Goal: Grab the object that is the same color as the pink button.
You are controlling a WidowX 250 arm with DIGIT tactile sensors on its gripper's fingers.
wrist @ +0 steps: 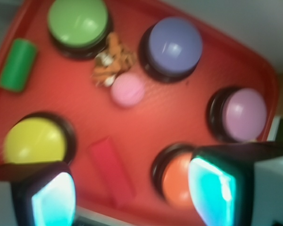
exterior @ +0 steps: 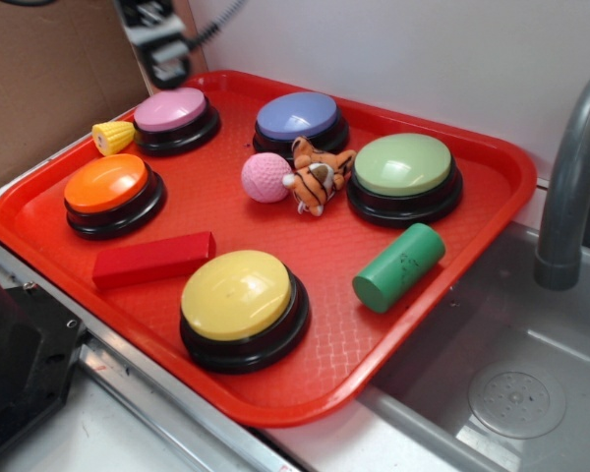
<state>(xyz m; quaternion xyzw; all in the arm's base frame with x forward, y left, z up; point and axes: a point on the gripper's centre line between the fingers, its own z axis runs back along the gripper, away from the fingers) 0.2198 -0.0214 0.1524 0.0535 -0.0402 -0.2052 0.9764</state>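
Note:
A small pink knit ball [exterior: 265, 178] [wrist: 127, 90] lies mid-tray, touching an orange tiger plush [exterior: 318, 174] [wrist: 112, 61]. The pink button [exterior: 172, 111] [wrist: 245, 114], pale mauve on a black base, stands at the tray's back left. My gripper [exterior: 167, 61] [wrist: 132, 195] hangs high above the tray's front-left part, near the orange button and far from the ball. The wrist view is blurred; its two cyan-padded fingers [wrist: 212, 190] stand wide apart with nothing between them, so it is open.
On the red tray [exterior: 492, 202] also stand blue-purple [exterior: 298, 116], green [exterior: 403, 165], orange [exterior: 106, 185] and yellow [exterior: 238, 294] buttons. A red block [exterior: 153, 260], green cylinder [exterior: 398, 266] and yellow corn toy [exterior: 112, 137] lie there too. A sink with a grey faucet [exterior: 570, 187] is at right.

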